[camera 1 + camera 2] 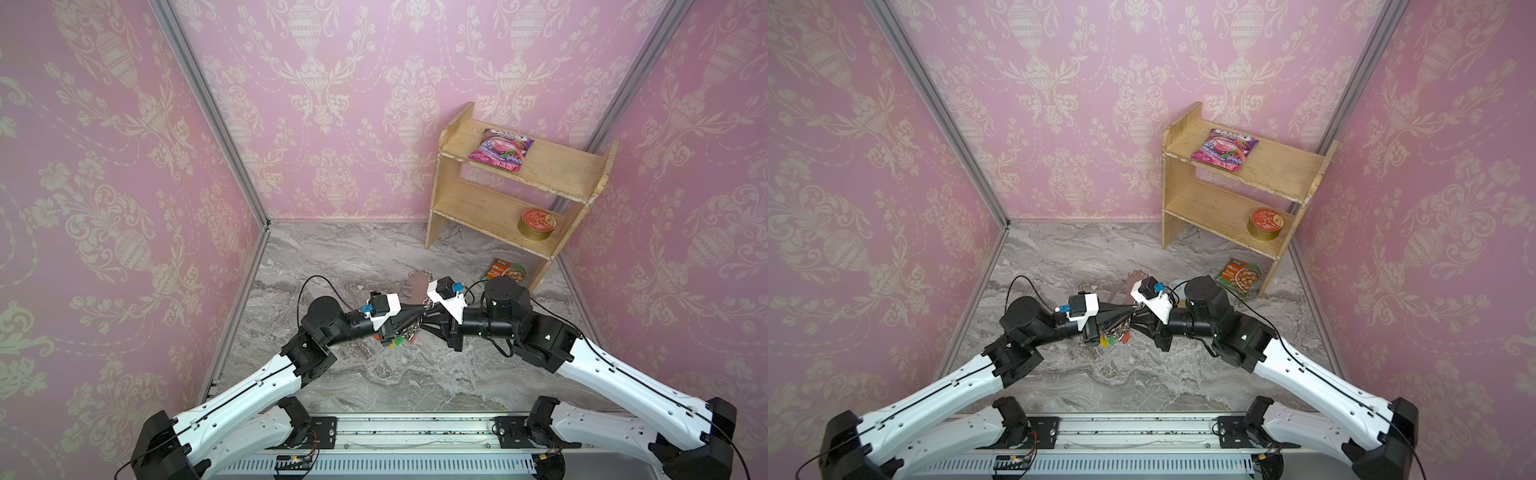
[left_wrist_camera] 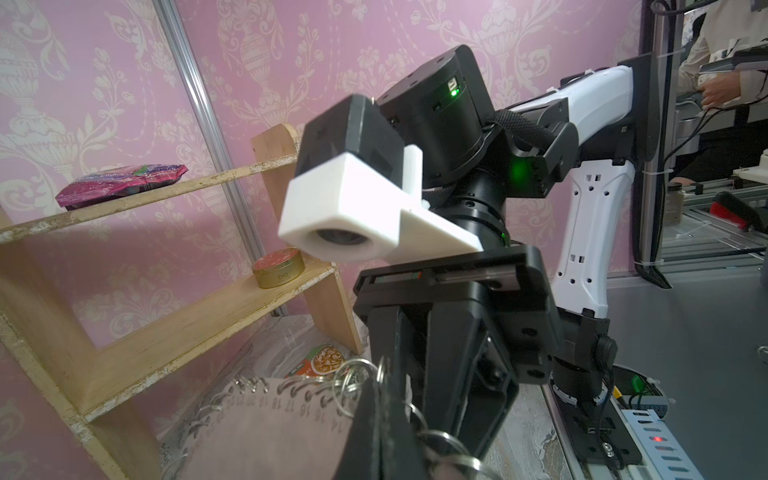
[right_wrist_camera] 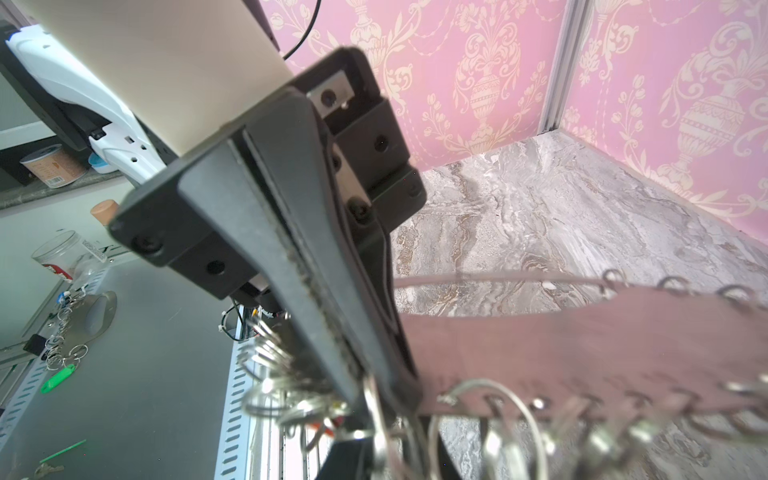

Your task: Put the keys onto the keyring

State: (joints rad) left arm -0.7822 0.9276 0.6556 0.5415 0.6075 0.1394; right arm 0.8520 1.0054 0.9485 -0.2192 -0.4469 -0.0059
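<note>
Grey marble surface (image 1: 365, 386) fills the lower middle of both top views, with pink patterned walls (image 1: 104, 208) around it. Above its centre the left claw (image 1: 417, 311) is clamped tight, its fingers (image 3: 286, 257) pressed together on the keyring (image 1: 410, 330). Silvery rings (image 3: 291, 395) bunch at its tip, and yellow, green and red tags (image 1: 396, 342) dangle just below. The right claw (image 1: 429, 311) meets it tip to tip from the right. Its fingers are slightly parted. A brown numbered strip (image 1: 417, 285) edged with small rings shows just behind them. A wooden shelf (image 1: 478, 203) stands at upper right.
</note>
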